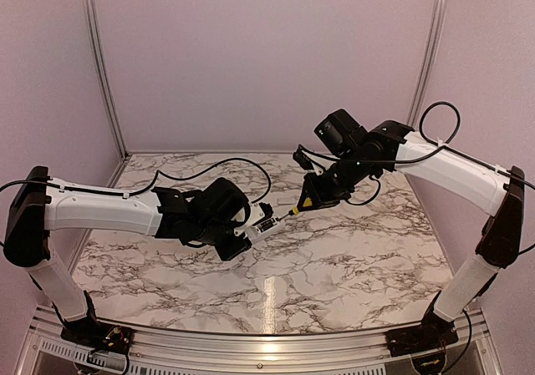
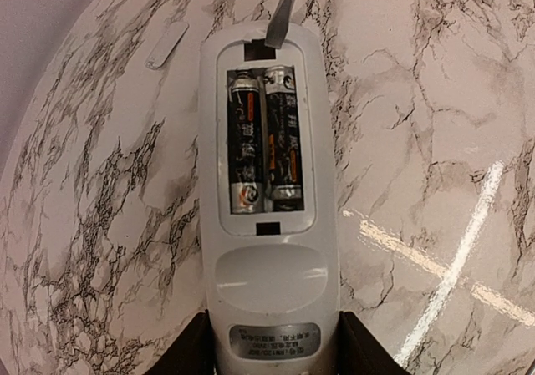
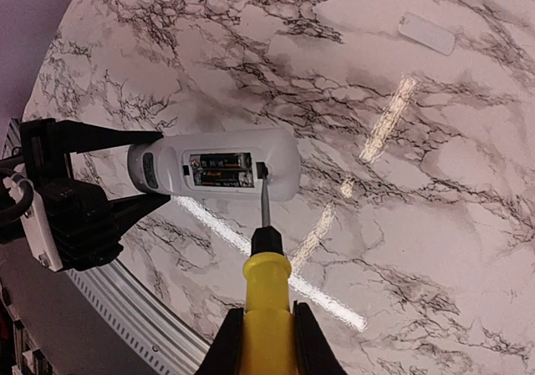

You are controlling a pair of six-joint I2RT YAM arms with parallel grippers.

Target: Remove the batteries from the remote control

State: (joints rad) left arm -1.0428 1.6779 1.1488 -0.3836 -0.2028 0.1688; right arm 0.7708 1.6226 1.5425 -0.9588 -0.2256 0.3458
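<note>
My left gripper is shut on the white remote control and holds it above the table with the open battery compartment facing up. Two dark batteries lie side by side in the compartment. My right gripper is shut on a yellow-handled screwdriver. Its metal tip rests at the slot at the far end of the compartment, beside the batteries. In the top view the remote sits between the two grippers over the middle of the table.
The white battery cover lies flat on the marble table beyond the remote; it also shows in the right wrist view. The metal table edge runs near the left arm. Purple walls close the back and sides.
</note>
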